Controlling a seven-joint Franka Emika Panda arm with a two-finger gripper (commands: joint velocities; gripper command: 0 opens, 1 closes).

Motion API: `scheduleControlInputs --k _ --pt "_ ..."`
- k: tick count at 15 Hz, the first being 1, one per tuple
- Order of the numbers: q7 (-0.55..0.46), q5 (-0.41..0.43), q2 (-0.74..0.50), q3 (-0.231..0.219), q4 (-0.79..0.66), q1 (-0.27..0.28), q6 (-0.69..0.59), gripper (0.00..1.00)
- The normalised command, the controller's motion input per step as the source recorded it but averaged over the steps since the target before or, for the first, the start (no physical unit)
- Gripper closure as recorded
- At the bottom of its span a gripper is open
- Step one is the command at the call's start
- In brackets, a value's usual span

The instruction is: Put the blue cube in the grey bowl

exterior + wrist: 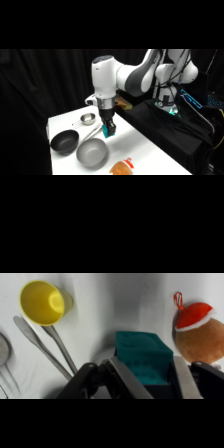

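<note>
My jaws are pinching the blue cube, one finger flat against each of its side faces, so my gripper is clamped on it. In the side view the cube hangs under my gripper, lifted clear of the white table.

The grey bowl sits just below and toward seven o'clock from the cube in the side view, near the table's front edge, with nothing in it that I can see. At nine o'clock from that bowl, just beside it, is the black bowl. The small steel bowl lies at about ten o'clock from my gripper, farther back on the table. Metal tongs lie between the steel bowl and the grey one.

From my wrist, the tongs run up toward eleven o'clock, ending at a yellow cup standing upright (its mouth faces the camera). At three o'clock from the cube rests an orange object with a red-and-white top; in the side view it lies at the table's front edge, at about four o'clock from the grey bowl.
</note>
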Motion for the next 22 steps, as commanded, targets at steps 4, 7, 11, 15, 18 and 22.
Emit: scheduleControlInputs --k 4,7,11,15,18,22 --pt "-0.27 0.149 0.29 0.108 0.55 -0.147 -0.26 0.74" --pt "-0.24 0.126 0.37 0.077 0.52 -0.13 -0.11 0.74" --pt "-0.25 0.144 0.39 0.076 0.44 -0.14 0.03 0.74" --pt "-0.23 0.156 0.34 0.098 0.36 -0.126 0.11 0.74" --pt "-0.21 0.142 0.26 0.092 0.31 -0.106 0.08 0.74" --pt "-0.21 0.159 0.2 0.096 0.27 -0.112 0.04 0.16"
